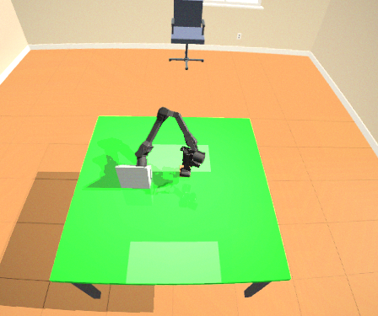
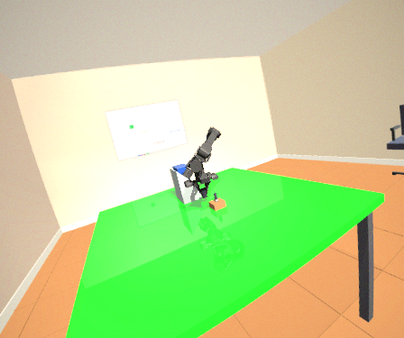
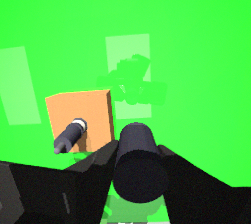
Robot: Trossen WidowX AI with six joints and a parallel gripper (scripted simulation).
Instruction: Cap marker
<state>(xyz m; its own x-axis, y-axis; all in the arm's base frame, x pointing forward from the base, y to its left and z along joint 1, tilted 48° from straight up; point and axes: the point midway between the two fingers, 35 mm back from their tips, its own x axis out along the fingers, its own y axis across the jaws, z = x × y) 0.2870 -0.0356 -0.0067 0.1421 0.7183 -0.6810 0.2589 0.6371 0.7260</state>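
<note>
The orange holder block (image 2: 217, 205) (image 3: 98, 111) sits on the green table (image 1: 105, 232) (image 2: 148, 270). The dark marker (image 2: 215, 197) (image 3: 70, 136) stands upright in it, with a light ring low on its body and its thin tip up. My gripper (image 2: 204, 196) (image 3: 137, 147) is shut on the dark cap (image 3: 139, 172) and holds it above the table. In the wrist view the cap is to the right of the marker and apart from it. In the top view the arm mostly hides the block.
A white upright panel (image 1: 134, 177) (image 2: 182, 189) stands by the arm's base, with a blue part (image 2: 179, 169) behind its top in the exterior view. An office chair (image 1: 187, 31) stands on the floor beyond the table's far edge.
</note>
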